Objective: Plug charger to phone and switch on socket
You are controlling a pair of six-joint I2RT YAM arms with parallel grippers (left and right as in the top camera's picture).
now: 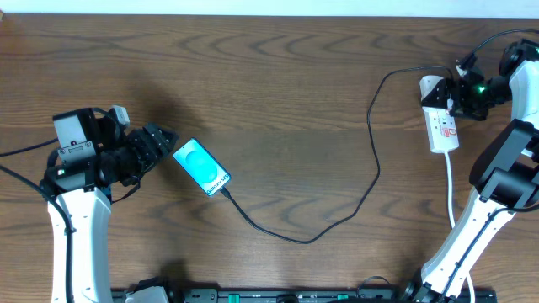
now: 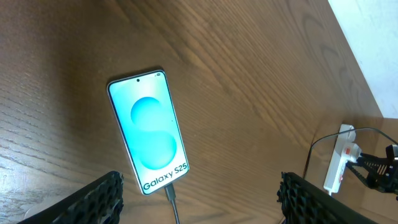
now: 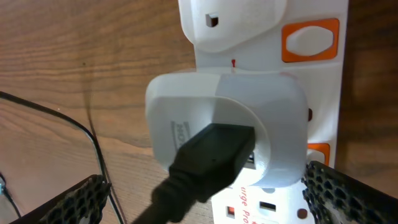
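Above white power strip (image 1: 442, 126), right gripper (image 1: 455, 101) hangs open, empty; black cable (image 1: 370, 160) meets light-blue phone (image 1: 202, 167); switch press likely next.

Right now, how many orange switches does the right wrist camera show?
2. One orange switch at the socket's upper right; another lower right, partly cut off beside the white plug. More may be hidden.

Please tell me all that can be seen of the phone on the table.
The phone is a slim flat rectangle with rounded corners; its glossy lit screen is light blue with darker blue circles and reads "Galaxy S25". It lies face up, askew, on the wooden table, left of the middle. The black charger is plugged into its lower end. The open left gripper is beside it, not touching.
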